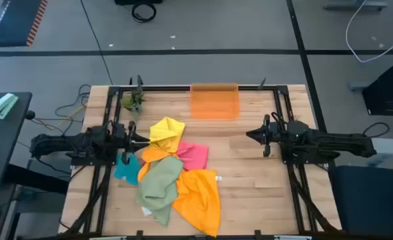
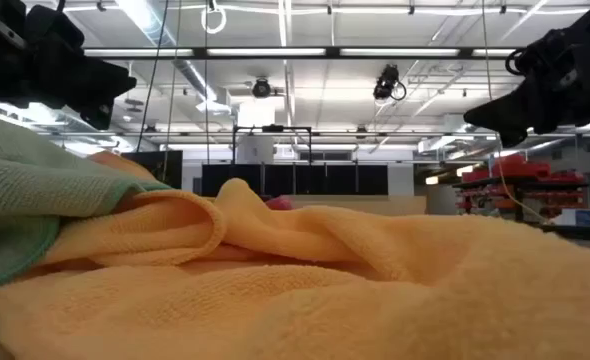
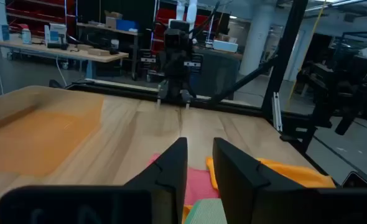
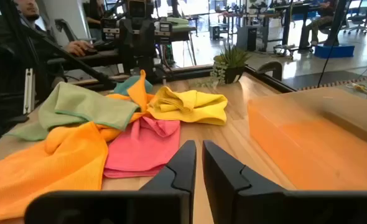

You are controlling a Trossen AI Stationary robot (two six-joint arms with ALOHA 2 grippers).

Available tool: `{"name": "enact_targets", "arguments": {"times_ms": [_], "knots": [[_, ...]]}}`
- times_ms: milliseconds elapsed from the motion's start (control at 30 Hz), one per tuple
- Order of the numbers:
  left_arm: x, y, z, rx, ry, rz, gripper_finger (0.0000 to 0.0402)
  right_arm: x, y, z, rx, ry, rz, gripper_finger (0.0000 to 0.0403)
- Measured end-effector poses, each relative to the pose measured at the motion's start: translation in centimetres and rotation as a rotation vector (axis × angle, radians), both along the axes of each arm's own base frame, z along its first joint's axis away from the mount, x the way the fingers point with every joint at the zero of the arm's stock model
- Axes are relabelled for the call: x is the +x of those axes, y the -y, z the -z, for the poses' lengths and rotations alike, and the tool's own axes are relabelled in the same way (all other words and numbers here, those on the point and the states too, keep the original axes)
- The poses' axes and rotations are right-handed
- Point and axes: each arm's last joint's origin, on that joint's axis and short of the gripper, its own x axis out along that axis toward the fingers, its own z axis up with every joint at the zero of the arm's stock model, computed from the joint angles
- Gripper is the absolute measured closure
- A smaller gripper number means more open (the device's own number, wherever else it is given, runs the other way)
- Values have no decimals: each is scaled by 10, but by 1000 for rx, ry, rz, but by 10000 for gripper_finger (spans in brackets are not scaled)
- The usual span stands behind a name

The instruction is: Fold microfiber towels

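The microfiber towels lie in a loose heap left of the table's middle: a yellow one [image 1: 166, 131] [image 4: 193, 104] at the far end, pink [image 1: 194, 155] [image 4: 143, 144], sage green [image 1: 160, 183] [image 4: 84, 107], teal [image 1: 124, 171], and a large orange one [image 1: 200, 195] [image 2: 305, 290] at the near end. They overlap one another and rest on the wood. My left gripper [image 1: 147, 140] [image 3: 199, 149] hovers open above the heap's left edge, beside the yellow towel, nothing between its fingers. My right gripper [image 1: 248, 135] [image 4: 199, 148] hangs shut above bare table, right of the heap.
A translucent orange bin [image 1: 214, 101] [image 4: 308, 134] stands at the far middle. A small potted plant [image 1: 133, 101] [image 4: 229, 62] sits at the far left corner. Bare wood [image 1: 263, 193] lies right of the heap. A person's hand [image 4: 78, 46] shows beyond the table.
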Motion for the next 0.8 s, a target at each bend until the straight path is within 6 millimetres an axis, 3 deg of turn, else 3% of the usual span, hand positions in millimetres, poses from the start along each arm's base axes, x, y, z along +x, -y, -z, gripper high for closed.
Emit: {"name": "enact_targets", "arguments": {"times_ms": [800], "knots": [[0, 0, 0, 0, 0, 0, 312, 0, 0, 0, 0, 0, 0, 366]]}}
